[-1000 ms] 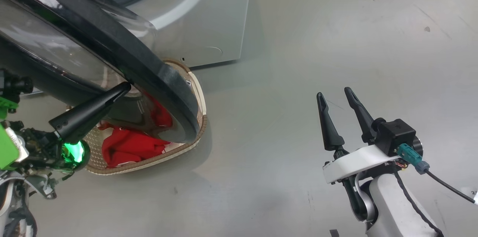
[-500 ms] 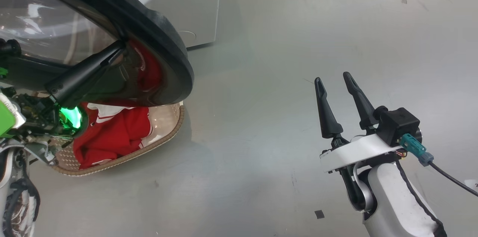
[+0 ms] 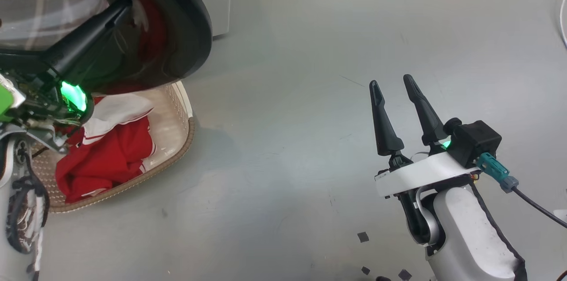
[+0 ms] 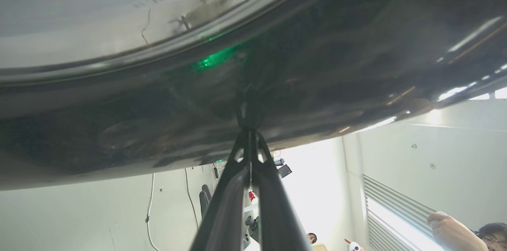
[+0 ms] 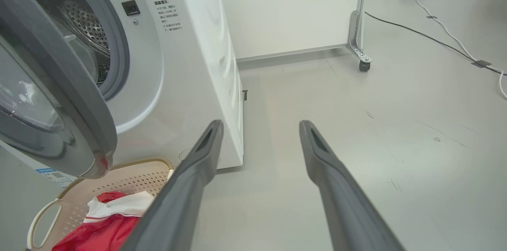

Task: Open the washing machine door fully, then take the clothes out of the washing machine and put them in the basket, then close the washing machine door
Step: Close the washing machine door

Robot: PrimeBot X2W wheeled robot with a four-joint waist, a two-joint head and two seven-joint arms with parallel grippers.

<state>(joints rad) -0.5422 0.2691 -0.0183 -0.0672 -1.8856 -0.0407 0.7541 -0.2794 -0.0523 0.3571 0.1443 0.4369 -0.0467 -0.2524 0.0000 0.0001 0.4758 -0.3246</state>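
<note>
We judge door-closing in hand: left gripper [image 3: 125, 2], pinched shut, apparently presses the washing machine door [image 3: 195, 19]; right gripper [image 3: 390, 80] wide; next, push home.

At the far left, the left gripper [image 3: 123, 4] has its two long dark fingers [image 4: 233, 195] pressed together into a single spike. It slants up and to the right from a cluttered left wrist [image 3: 44, 108], where a green light [image 3: 73, 95] glows. At the near right, the right gripper [image 3: 390, 81] points towards the far side, its fingers [image 5: 190, 179] spread well apart. They rise from a white wrist plate [image 3: 425, 174] carrying a black camera block [image 3: 474, 139], above a pale rounded forearm [image 3: 465, 236].
</note>
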